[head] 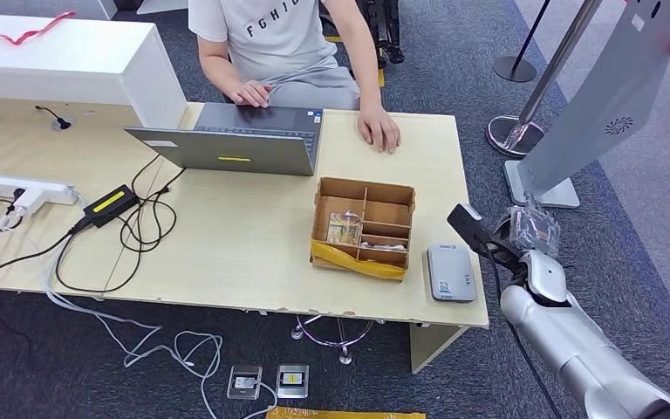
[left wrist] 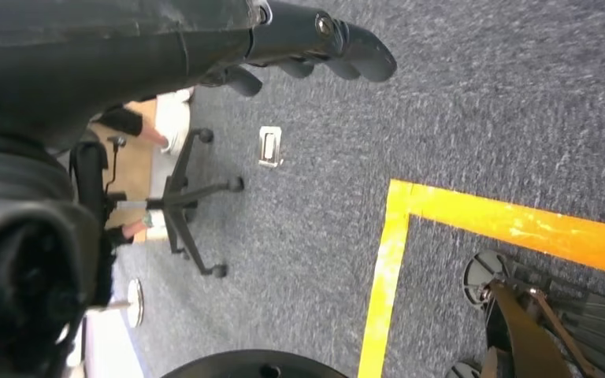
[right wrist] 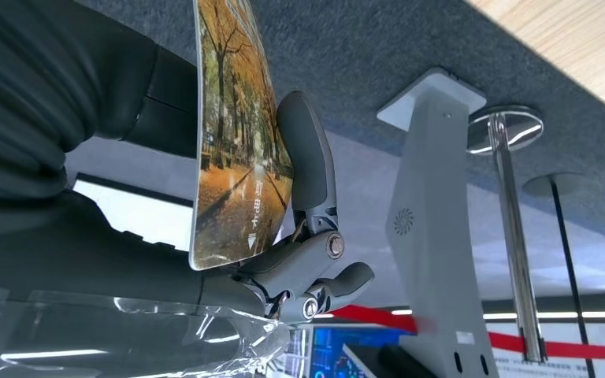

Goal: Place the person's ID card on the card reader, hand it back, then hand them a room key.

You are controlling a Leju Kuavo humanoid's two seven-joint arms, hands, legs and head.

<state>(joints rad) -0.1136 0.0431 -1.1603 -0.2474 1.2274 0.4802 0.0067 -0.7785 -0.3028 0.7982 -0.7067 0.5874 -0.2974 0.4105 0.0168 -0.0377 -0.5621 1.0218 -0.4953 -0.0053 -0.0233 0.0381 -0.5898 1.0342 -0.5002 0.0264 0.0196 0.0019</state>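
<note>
The right hand (right wrist: 283, 236), off the tabletop's (head: 227, 244) right edge, pinches a card (right wrist: 232, 150) printed with an autumn tree scene between thumb and fingers; which of the task's cards this is I cannot tell. The left hand (left wrist: 315, 39) hangs over the carpet, fingers loosely curled around nothing. Just beside the right hand, at the tabletop's near right corner, lies the grey card reader (head: 450, 271), bare on top. Beyond it sits a divided cardboard box (head: 365, 225), then a laptop (head: 244, 140) and the seated person's hand (head: 378, 128). The grip is thin, on the card's edge; a quick swing could let it slip to the floor, or land it askew, overhanging the reader.
</note>
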